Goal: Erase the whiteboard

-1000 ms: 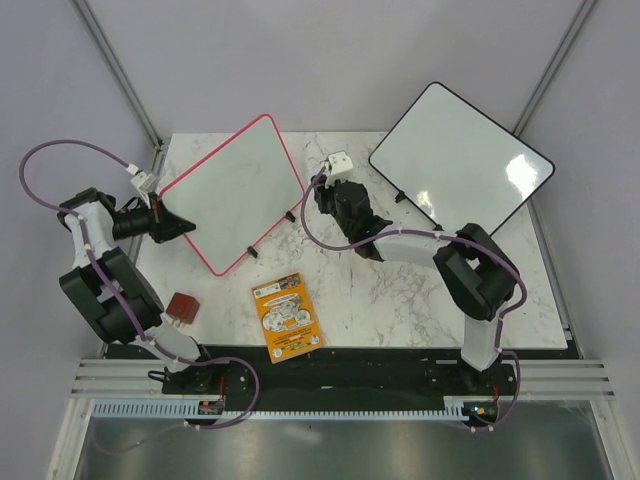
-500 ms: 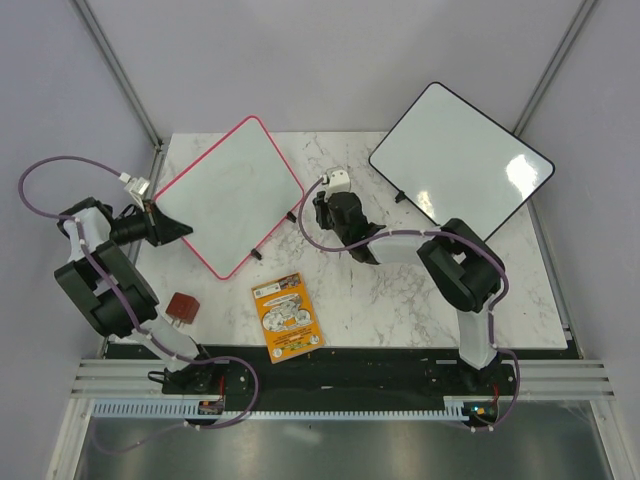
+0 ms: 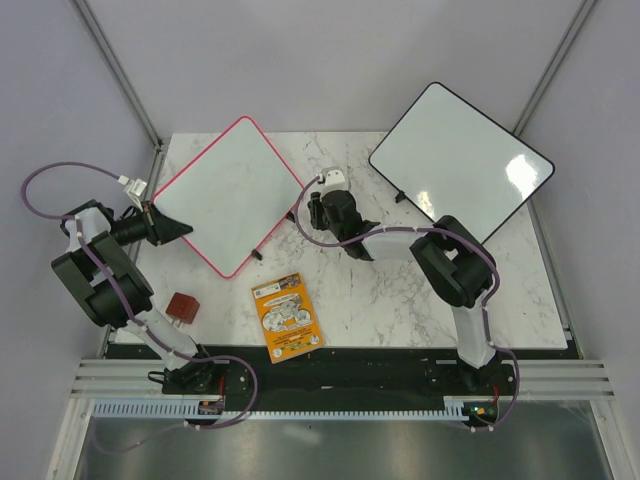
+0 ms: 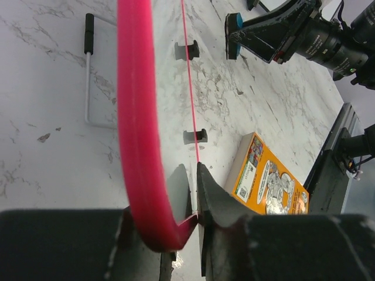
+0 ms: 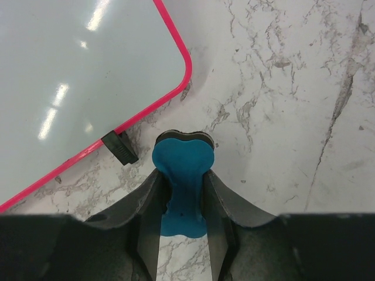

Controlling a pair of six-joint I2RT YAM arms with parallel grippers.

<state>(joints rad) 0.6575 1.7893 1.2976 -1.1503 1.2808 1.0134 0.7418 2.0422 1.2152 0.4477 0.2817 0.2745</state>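
While the left gripper [image 4: 190,182] pins the whiteboard [image 3: 230,195] at the desk's [image 3: 400,290] left edge, the right gripper [image 5: 181,175] holds the eraser [image 5: 180,161] beside its opposite corner. The face is turned upward.

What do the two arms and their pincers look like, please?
The left arm and right arm have black joints and white links. A purple cable loops along each. The left pincer and right pincer have two dark, tapering fingers each.

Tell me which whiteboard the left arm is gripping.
The pink-framed whiteboard: its corner is pinched in the left jaws. The black-framed whiteboard sits at the far right, with neither arm touching it.
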